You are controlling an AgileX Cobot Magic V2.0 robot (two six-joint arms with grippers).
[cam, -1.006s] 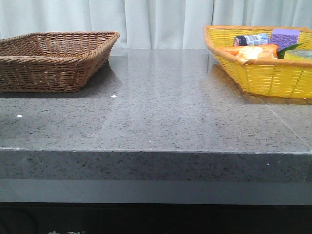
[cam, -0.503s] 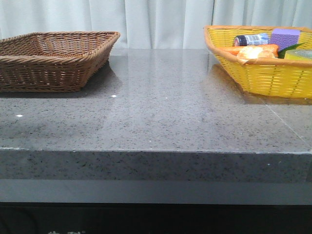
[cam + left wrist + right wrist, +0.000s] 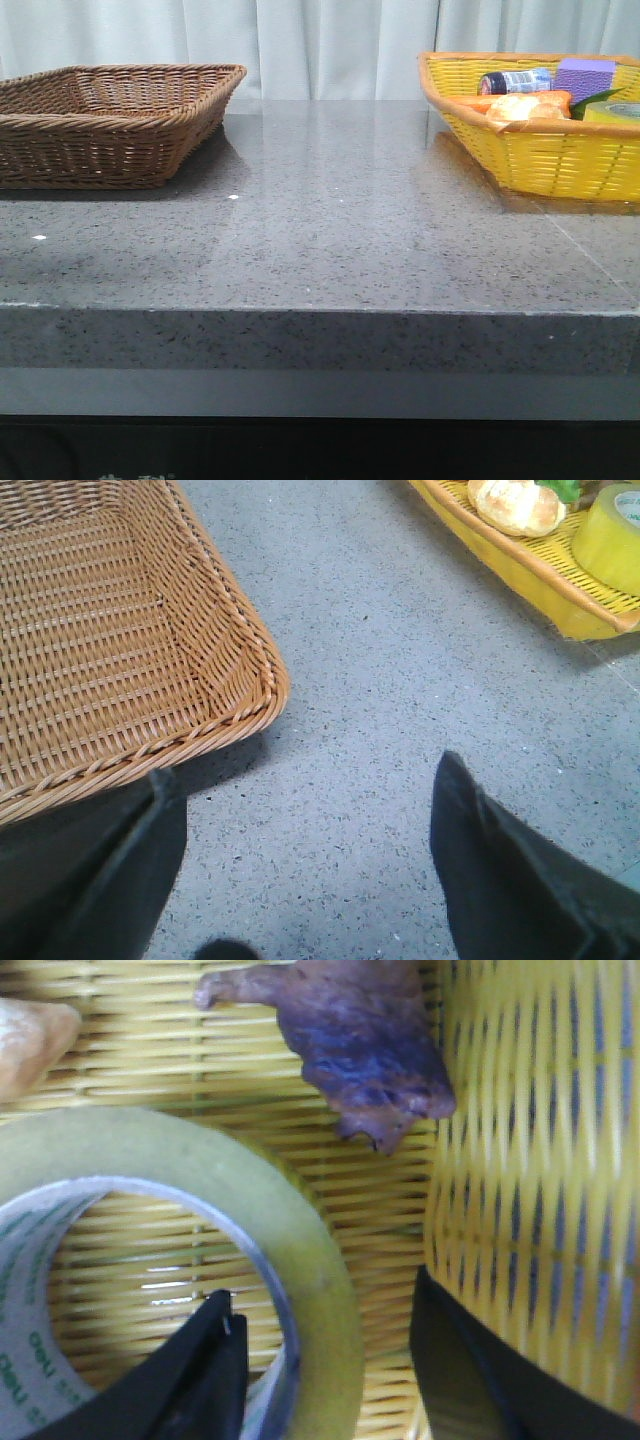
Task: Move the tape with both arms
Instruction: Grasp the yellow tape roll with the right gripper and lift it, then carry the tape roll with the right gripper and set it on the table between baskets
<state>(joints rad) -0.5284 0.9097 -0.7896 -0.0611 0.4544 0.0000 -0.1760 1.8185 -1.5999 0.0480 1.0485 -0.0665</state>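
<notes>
Right pincer (image 3: 320,1360) wide astride tape (image 3: 300,1260) wall in yellow basket (image 3: 520,1160), left pincer (image 3: 305,865) wide

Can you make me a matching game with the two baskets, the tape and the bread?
Things:
1. brown basket
2. yellow basket
3. tape
4. bread roll

Descriptions:
A. a yellow-green ring with a white inside, one finger of the right gripper in its hole
B. round and golden, lying in the yellow basket
C. on the table's left side, nothing seen inside it
D. on the table's right side, holding several things

Pairs: 1-C, 2-D, 3-A, 4-B
</notes>
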